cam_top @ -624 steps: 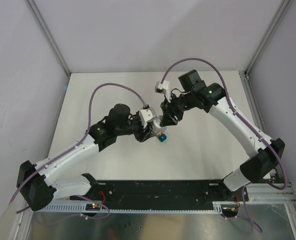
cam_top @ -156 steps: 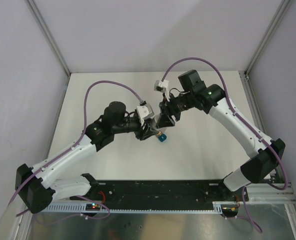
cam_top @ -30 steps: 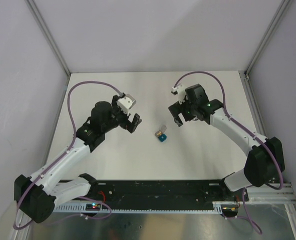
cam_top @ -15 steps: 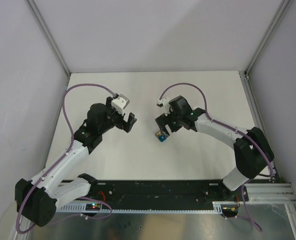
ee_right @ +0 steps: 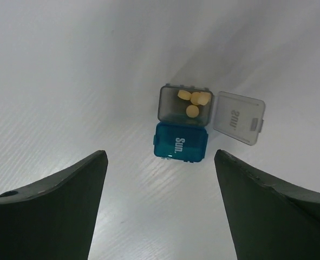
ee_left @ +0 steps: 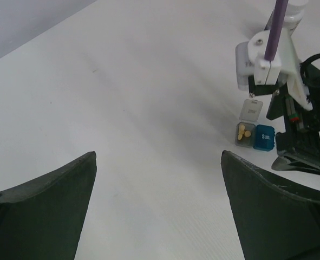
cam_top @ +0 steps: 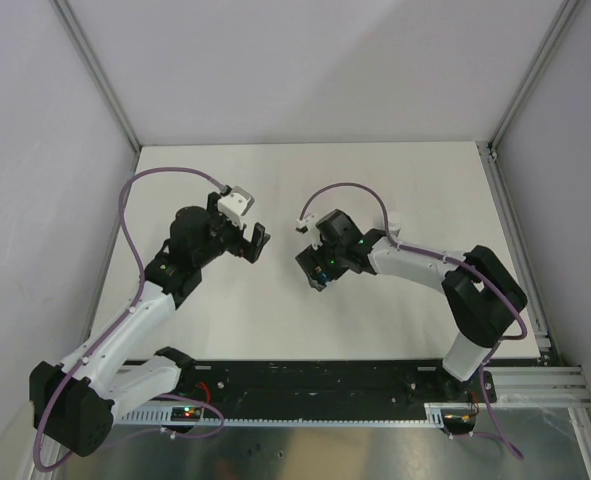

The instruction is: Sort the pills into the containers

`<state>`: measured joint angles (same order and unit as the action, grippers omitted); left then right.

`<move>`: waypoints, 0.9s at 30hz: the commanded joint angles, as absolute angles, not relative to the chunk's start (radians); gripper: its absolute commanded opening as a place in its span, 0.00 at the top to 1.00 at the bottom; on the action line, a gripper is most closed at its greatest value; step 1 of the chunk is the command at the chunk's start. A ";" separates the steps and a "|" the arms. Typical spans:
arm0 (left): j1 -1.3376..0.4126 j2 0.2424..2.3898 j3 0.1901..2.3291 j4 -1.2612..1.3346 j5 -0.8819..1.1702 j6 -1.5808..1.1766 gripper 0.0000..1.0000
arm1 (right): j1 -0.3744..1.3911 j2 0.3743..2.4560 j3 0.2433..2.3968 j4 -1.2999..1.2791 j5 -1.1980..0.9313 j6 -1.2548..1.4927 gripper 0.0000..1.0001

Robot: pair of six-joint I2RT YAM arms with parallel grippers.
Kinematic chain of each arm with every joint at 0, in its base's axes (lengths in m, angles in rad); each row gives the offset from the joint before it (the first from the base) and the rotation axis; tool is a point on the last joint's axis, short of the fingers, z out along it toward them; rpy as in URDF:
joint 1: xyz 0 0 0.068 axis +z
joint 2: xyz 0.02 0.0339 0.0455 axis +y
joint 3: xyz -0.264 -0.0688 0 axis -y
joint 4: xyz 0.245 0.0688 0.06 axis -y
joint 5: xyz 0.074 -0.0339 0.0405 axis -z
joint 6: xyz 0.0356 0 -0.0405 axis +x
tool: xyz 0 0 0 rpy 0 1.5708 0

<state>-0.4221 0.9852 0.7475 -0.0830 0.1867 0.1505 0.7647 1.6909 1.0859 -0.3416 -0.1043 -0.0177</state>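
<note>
The containers (ee_right: 181, 142) are a tiny joined pair on the white table. The teal one is closed and marked "Sun.". The grey one (ee_right: 170, 105) has its lid (ee_right: 237, 118) swung open, with four yellow pills (ee_right: 201, 98) inside. My right gripper (ee_right: 160, 154) hangs open just above and short of the pair, nothing between its fingers. The top view shows it (cam_top: 313, 275) covering the pair. My left gripper (ee_left: 158, 154) is open and empty, well to the left; in its view the containers (ee_left: 265, 137) lie far ahead beside the right gripper's fingers (ee_left: 300, 160).
A white capped bottle (ee_left: 295, 6) shows at the top edge of the left wrist view, behind the right wrist. Grey walls and metal posts (cam_top: 95, 75) border the table, and the arms' base rail (cam_top: 315, 380) runs along the near edge.
The right arm has swung left and down until its gripper hangs over the containers, its jaws wide open. The left arm has drawn back slightly to the left, still open.
</note>
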 commanded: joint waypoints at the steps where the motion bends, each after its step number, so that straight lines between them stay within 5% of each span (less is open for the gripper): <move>1: -0.411 0.960 0.739 -0.043 0.194 0.128 0.00 | 0.783 1.725 1.081 -0.298 -0.056 -0.005 0.16; 27: -0.409 0.963 0.740 -0.043 0.210 0.121 0.02 | 0.758 1.798 1.080 -0.279 -0.037 -0.005 0.41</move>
<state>-0.4183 0.9806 0.7383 -0.0826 0.1944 0.1368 0.7670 1.7828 1.0809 -0.3153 -0.0345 -0.0147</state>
